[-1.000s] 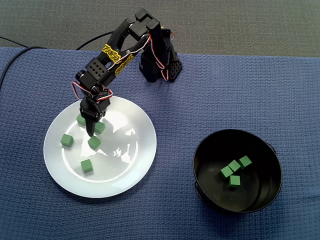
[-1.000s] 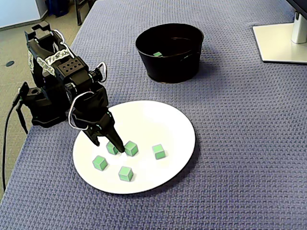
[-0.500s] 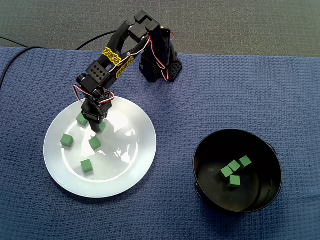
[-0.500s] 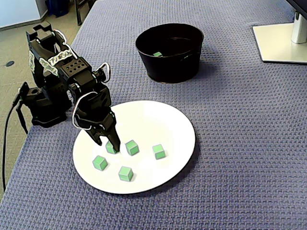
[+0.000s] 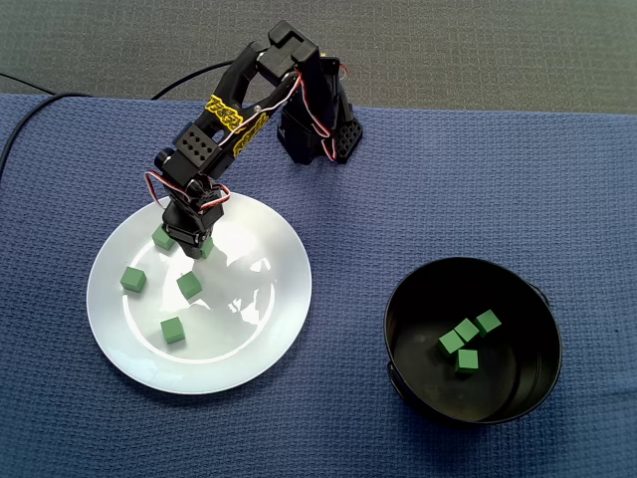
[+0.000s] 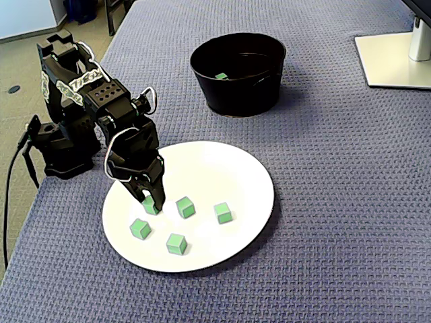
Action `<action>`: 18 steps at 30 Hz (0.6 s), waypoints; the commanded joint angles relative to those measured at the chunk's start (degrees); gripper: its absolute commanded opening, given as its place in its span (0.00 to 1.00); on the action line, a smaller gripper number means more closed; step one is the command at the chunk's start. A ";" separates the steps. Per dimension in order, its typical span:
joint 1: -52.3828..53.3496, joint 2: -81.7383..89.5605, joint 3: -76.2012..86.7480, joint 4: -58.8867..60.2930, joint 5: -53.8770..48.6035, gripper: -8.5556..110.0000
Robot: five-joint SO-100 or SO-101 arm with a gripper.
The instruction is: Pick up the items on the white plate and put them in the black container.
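Currently: end effector [image 6: 152, 202] over one cube [image 6: 151, 208]

End effector stands tip-down on the plate's [image 6: 222, 168] side nearest the arm base [image 6: 60, 145], fingers straddling a green cube, evidently to grip it. They already pinch it. Four more cubes [image 6: 223, 212] lie on the plate. Black container [image 6: 236, 91], well beyond the plate, holds four cubes [image 5: 467, 331].

Blue-clothed table [image 5: 448, 179] carries white plate [image 5: 261, 304], black container [image 5: 520, 299], arm base [image 5: 318, 136].
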 commanded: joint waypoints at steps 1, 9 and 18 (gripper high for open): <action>0.62 4.57 -2.81 1.23 0.35 0.07; -3.34 19.78 -18.98 12.74 -1.14 0.07; -33.40 20.30 -60.91 24.43 0.09 0.07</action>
